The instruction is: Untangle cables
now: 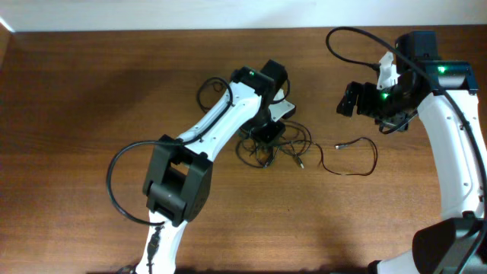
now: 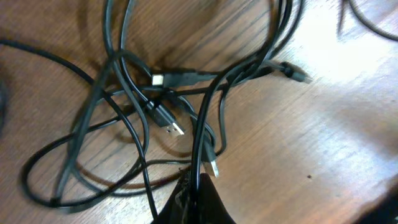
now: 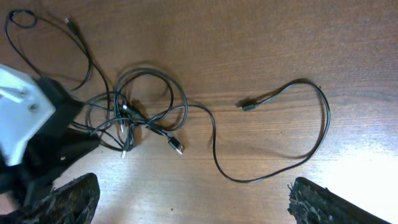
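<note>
The cables (image 1: 285,148) lie as a tangled clump of thin black cords with small plug ends at the table's middle. The clump fills the left wrist view (image 2: 161,112) and shows at the left of the right wrist view (image 3: 137,121). My left gripper (image 1: 268,135) is down on the clump, its fingers (image 2: 199,190) shut on one cord of it. One cord (image 1: 340,146) runs out of the clump into a loose loop to its right; it also shows in the right wrist view (image 3: 245,106). My right gripper (image 1: 348,99) is open and empty (image 3: 193,202), raised above that cord.
The wooden table (image 1: 76,114) bears everything. Another thin cord loop (image 1: 207,91) lies behind the left arm. The left arm's thick black cable (image 1: 114,183) bows out to the left. The white wall edge runs along the top.
</note>
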